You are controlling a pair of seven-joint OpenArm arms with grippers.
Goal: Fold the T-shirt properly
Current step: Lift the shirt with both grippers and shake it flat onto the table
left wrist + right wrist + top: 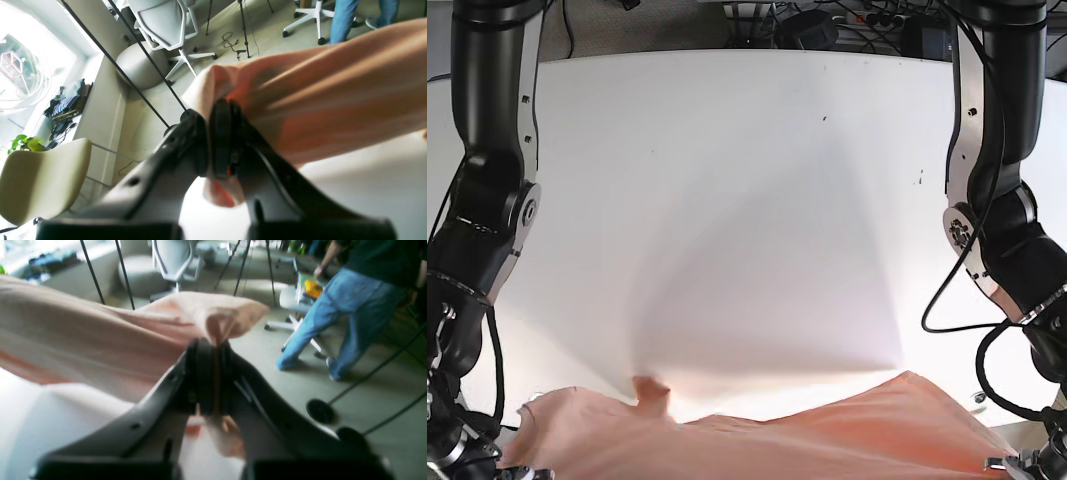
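With the left gripper and right gripper both clamped on the T-shirt (hanging at 6 o'clock), even tension seemed key

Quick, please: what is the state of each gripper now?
Left gripper: closed, holding the T-shirt.
Right gripper: closed, holding the T-shirt too.
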